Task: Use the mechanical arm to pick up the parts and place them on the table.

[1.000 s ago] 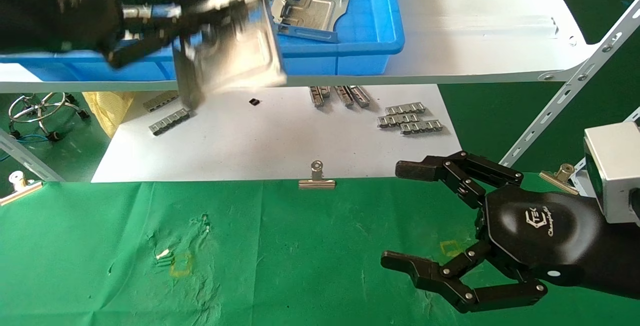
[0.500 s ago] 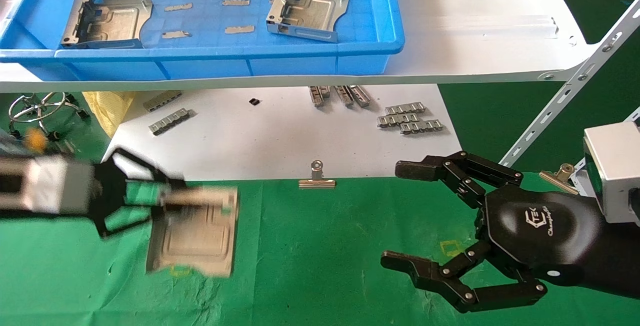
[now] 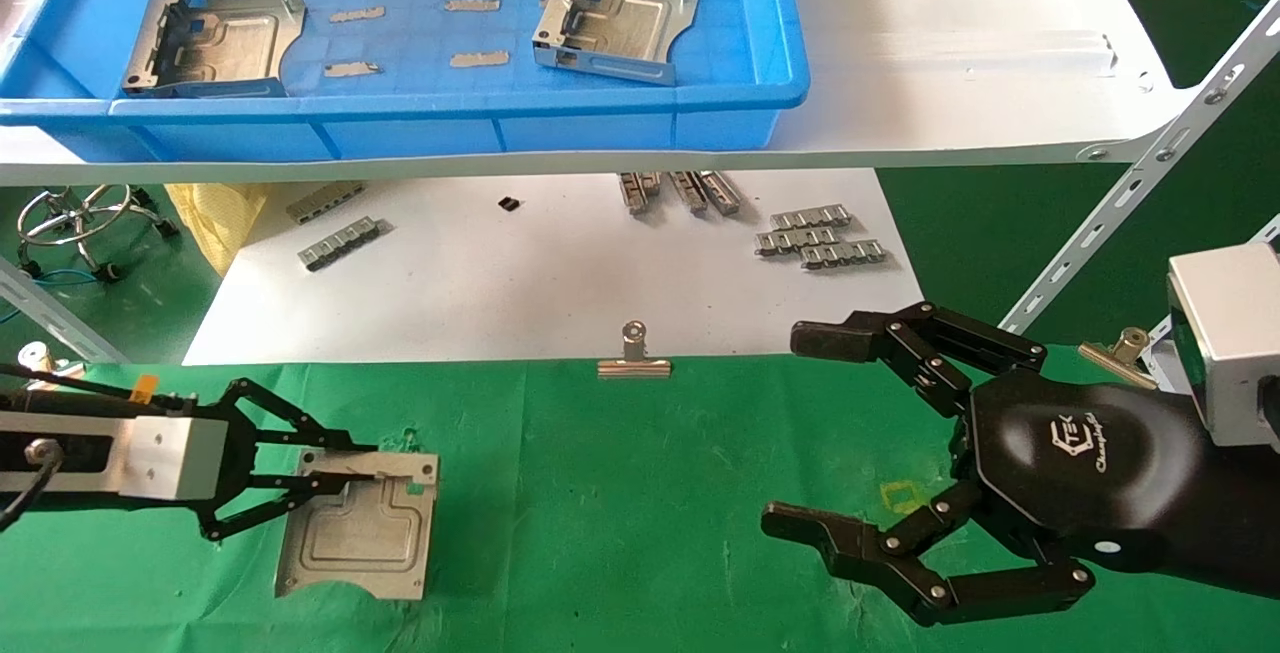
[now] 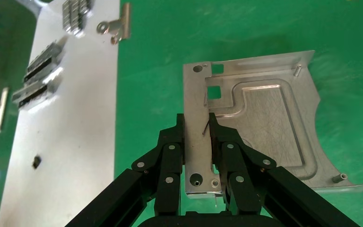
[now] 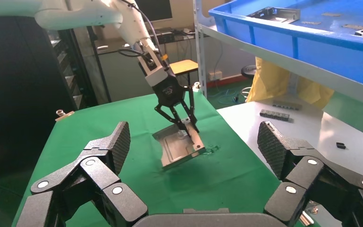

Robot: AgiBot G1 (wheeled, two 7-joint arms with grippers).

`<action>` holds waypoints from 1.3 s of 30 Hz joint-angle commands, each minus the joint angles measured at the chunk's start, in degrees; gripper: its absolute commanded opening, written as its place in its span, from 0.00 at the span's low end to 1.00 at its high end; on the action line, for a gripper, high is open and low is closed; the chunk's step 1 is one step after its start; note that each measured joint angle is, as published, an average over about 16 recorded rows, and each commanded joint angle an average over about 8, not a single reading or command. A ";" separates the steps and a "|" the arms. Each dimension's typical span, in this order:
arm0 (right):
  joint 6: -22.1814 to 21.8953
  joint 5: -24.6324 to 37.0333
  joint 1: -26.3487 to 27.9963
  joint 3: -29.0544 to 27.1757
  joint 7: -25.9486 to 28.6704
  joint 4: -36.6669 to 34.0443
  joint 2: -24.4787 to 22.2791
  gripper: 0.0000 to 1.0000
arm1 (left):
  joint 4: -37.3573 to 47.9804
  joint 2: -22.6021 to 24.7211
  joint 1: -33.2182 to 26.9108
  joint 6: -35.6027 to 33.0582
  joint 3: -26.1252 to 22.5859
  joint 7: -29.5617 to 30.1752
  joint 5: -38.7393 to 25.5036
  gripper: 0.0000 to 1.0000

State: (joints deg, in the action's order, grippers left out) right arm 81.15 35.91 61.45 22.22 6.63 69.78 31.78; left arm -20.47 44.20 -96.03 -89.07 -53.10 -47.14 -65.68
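My left gripper (image 3: 335,468) is shut on the edge flange of a silver sheet-metal part (image 3: 360,533) at the front left of the green table (image 3: 620,493). In the left wrist view the fingers (image 4: 217,137) pinch the part's (image 4: 264,123) flat edge strip. The right wrist view shows the part (image 5: 177,151) tilted, its free end low by the cloth. Two more parts (image 3: 212,41) (image 3: 615,21) lie in the blue tray (image 3: 450,105). My right gripper (image 3: 800,430), the black TEK hand, is open and empty over the table's right side.
The tray stands on a white shelf board (image 3: 950,53) above a white sheet (image 3: 560,283) with small ridged strips (image 3: 820,238). A binder clip (image 3: 633,358) sits on the cloth's far edge. A slanted shelf strut (image 3: 1130,203) runs at the right.
My left gripper has carried the part from tray height down and forward to the green cloth at the front left. The right hand has not moved.
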 commanded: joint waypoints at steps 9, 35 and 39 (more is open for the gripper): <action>0.00 0.00 0.00 0.00 0.00 0.00 0.00 1.00 | 7.84 2.75 -0.94 1.43 -0.88 -3.77 -1.31 1.00; -0.02 0.00 -0.01 0.00 0.00 -0.01 -0.01 1.00 | 12.79 2.86 1.77 -2.56 2.23 10.07 8.30 1.00; -0.02 0.00 -0.01 0.00 0.00 -0.01 -0.01 1.00 | 12.34 2.80 1.78 -2.51 2.42 10.05 8.13 1.00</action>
State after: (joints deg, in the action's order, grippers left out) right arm 81.12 35.91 61.44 22.22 6.63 69.77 31.77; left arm -9.05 46.82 -93.70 -91.50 -50.17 -36.28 -57.22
